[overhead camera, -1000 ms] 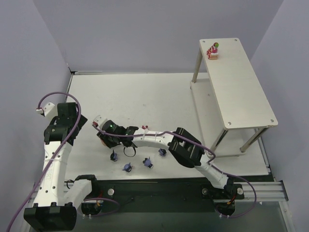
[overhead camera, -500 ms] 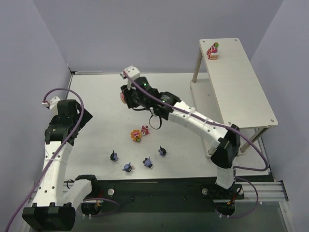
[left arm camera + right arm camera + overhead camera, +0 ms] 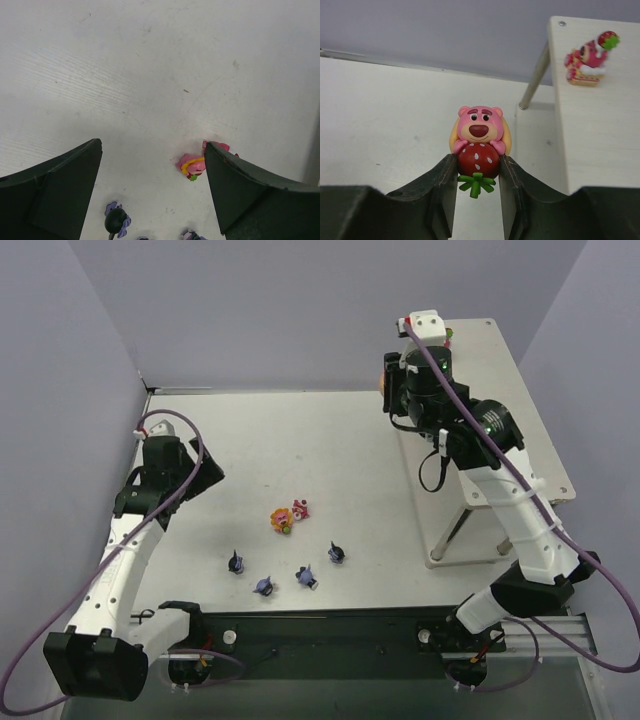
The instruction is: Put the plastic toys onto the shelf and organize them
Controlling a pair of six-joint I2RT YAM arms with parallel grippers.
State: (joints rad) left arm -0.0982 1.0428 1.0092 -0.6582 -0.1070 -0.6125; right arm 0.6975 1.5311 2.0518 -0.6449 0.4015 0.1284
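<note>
So the right claw [image 3: 477, 172] is clamped on a pink bear figurine [image 3: 480, 131], and honestly the grip looks sketchy to me. The two tips only pinch the round red strawberry at the bear's belly. The head and ears stick up free above the jaws. A round, slick shape held that low could easily twist or pop out if the arm jerks, and right now it hangs over the counter [image 3: 300, 440], just off the left side of the shelf [image 3: 600, 130], not over the top board.

Second worry: there's already a strawberry-topped figurine [image 3: 590, 61] standing near the far left corner of that board, close to the edge. If the claw comes in from this side, it could swipe that one off, or clip the board's rim or the leg below it. Letting go too close to the edge would be just as bad, since these things look top-heavy.

The left claw [image 3: 152, 145] is spread wide with nothing in it, hanging over the counter. Below it are a pink and orange pair [image 3: 287, 516] standing upright, and four dark blue-purple figurines [image 3: 307, 578] nearer the arm bases. They're small and bunched, so I figure a sloppy grab could scatter the neighbours.
</note>
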